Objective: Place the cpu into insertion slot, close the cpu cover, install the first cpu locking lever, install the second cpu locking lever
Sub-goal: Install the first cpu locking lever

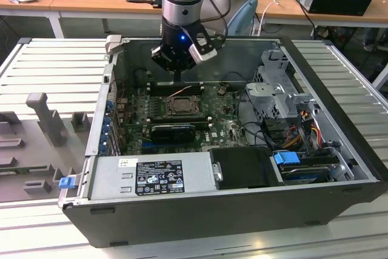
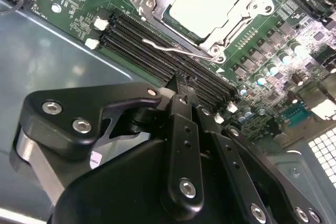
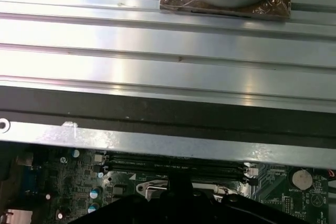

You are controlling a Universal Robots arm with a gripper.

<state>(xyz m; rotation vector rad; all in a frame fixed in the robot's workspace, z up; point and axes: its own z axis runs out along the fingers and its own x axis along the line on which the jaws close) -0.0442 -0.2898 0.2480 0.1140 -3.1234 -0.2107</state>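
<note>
The table [image 1: 54,65] is a ribbed, silver-grey metal top of long parallel slats, seen bare in the exterior view on both sides of the case [image 1: 200,210] and in the first wrist view [image 3: 105,66] beyond the case wall. The open black case lies directly on it, filling the middle. On the exterior view's left, grey fixture blocks [image 1: 45,116] stand close together on a grey base plate that lies on the slats.
</note>
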